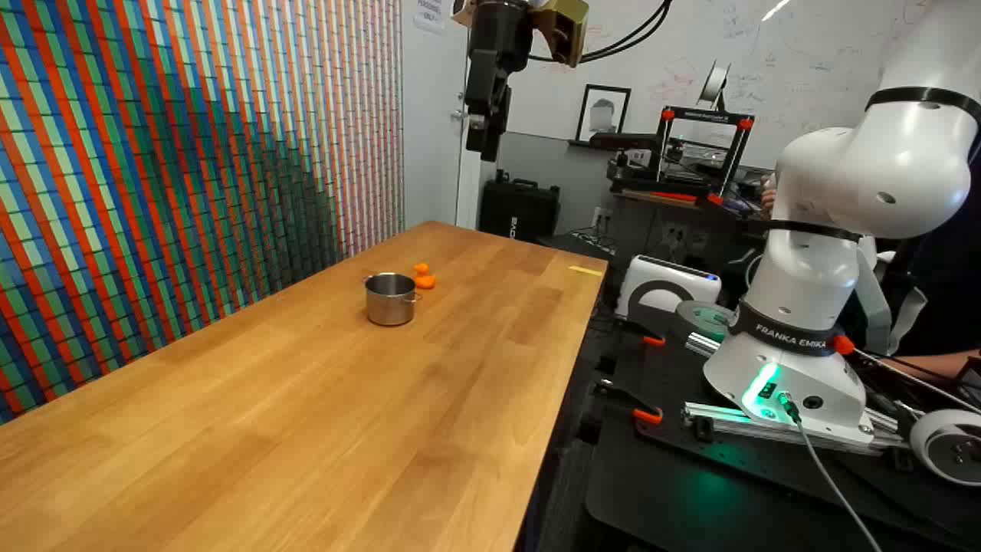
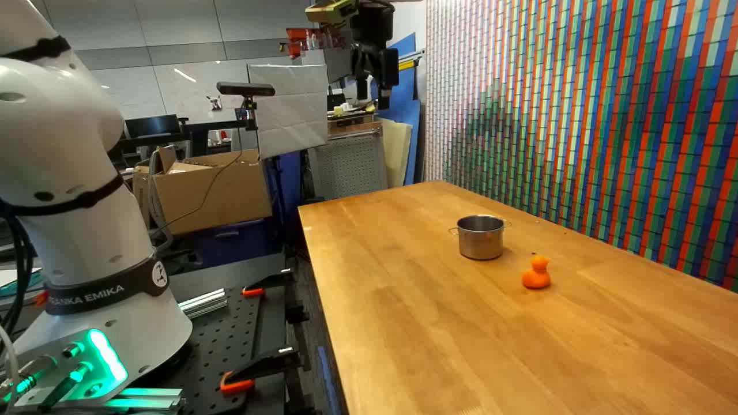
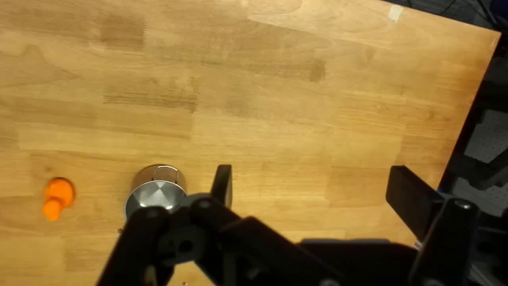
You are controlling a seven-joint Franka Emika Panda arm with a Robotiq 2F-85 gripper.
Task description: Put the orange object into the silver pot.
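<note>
Firstly, tile-striped backdrop (image 1: 176, 169): across the silver pot (image 2: 480, 241) from the Franka Emika arm (image 1: 805, 268); bounds any swing that way.

Wooden table (image 1: 368, 429): backdrop-side edge nearer the pot than the robot-side edge; wood runs past the pot lengthwise both ways, judged the roomier lanes.

Franka Emika arm: base beyond the table edge, robot side of the pot.

Robotiq gripper (image 3: 312, 178): high above the table, jaws spread wide, nothing held. In the wrist view, its gap and the orange duck-shaped figure (image 2: 537, 275) lie on opposite sides of the pot.

Silver pot: upright, not touching the figure; wire handle (image 3: 166, 167) toward the robot side. Cross well above rim and handle; a low pass could tip it.

Orange duck-shaped figure: standing on the wood just beside the pot, not yet inside. Step in hand, as judged: reaching it. The jaws line up roughly along pot and figure, so one finger (image 3: 223, 182) may crowd the space between; a quarter-turn of the wrist should straddle the figure. Best hold: the wider lower body, centred.
</note>
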